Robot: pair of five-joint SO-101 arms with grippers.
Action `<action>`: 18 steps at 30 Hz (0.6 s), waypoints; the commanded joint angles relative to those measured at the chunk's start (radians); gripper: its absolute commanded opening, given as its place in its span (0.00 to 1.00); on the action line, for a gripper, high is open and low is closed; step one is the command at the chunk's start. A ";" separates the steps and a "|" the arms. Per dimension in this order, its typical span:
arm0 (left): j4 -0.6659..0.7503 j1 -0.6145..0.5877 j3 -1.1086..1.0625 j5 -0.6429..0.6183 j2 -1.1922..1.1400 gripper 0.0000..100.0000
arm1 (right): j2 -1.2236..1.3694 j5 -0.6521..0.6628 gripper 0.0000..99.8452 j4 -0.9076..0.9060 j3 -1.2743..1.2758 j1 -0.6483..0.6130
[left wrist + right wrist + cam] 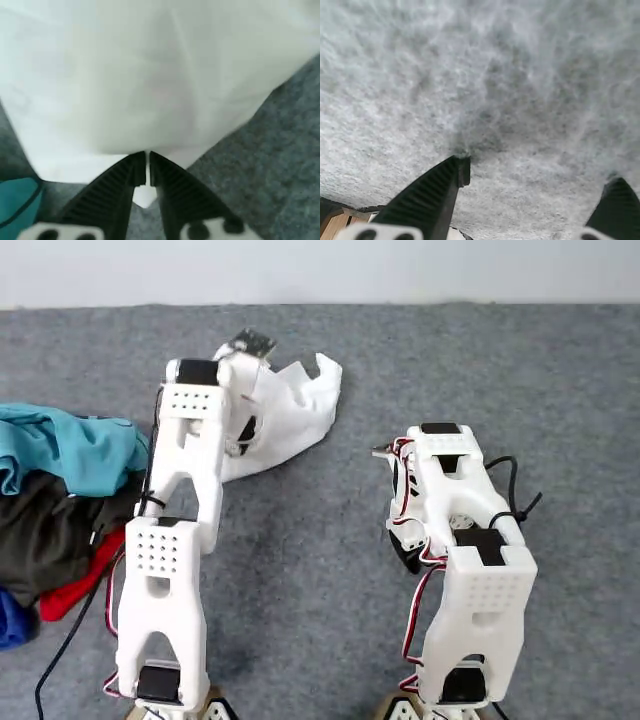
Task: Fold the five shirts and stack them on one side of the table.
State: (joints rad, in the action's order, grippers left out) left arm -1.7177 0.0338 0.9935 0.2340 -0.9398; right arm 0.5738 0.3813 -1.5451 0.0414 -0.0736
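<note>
Gripping the white shirt (pixel 150 75), left fingers (pixel 116 186) closed on its edge; right fingers (pixel 435 195) wide apart.

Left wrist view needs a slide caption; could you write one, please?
Left claw shut on the white shirt over the grey table.

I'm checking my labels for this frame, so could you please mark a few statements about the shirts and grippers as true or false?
1. The left gripper is shut on the white shirt. True.
2. The right gripper holds a shirt. False: it is open over the grey table.
3. The teal shirt rests on a dark shirt. True.
4. The white shirt is neatly folded. False: it lies crumpled.
</note>
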 commanded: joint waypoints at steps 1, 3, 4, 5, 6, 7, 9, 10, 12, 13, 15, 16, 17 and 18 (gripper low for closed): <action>-0.041 0.011 0.059 -0.012 0.138 0.01 | 0.013 0.000 0.40 0.044 0.020 0.004; -0.041 0.037 0.028 -0.012 0.249 0.01 | 0.013 0.000 0.40 0.044 0.020 0.004; -0.041 0.054 0.004 -0.009 0.313 0.01 | 0.013 0.000 0.40 0.044 0.020 0.004; -0.041 0.077 -0.024 -0.006 0.381 0.01 | 0.013 0.000 0.40 0.044 0.020 0.004; -0.040 0.098 -0.054 -0.005 0.451 0.01 | 0.013 0.000 0.40 0.044 0.020 0.004; -0.040 0.121 -0.088 0.006 0.520 0.01 | 0.013 0.000 0.40 0.044 0.020 0.004; -0.035 0.166 -0.170 0.044 0.643 0.01 | 0.013 0.000 0.40 0.044 0.020 0.004; -0.026 0.183 -0.223 0.057 0.690 0.01 | 0.013 0.000 0.40 0.044 0.020 0.004; 0.037 0.189 -0.340 0.060 0.743 0.01 | 0.013 0.000 0.40 0.044 0.020 0.004; 0.089 0.175 -0.401 0.060 0.747 0.01 | 0.013 0.000 0.40 0.044 0.020 0.004; 0.221 0.137 -0.524 0.057 0.727 0.02 | 0.013 0.000 0.40 0.044 0.020 0.004; 0.275 0.120 -0.578 0.057 0.710 0.04 | 0.013 0.000 0.40 0.044 0.020 0.004; 0.316 0.109 -0.622 0.057 0.689 0.07 | 0.013 0.000 0.40 0.044 0.020 0.004; 0.342 0.103 -0.650 0.057 0.663 0.10 | 0.013 0.000 0.40 0.044 0.020 0.004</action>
State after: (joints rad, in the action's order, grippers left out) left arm -1.4906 0.1657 0.4396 0.2800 -0.2616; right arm 0.5738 0.3813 -1.5451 0.0414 -0.0736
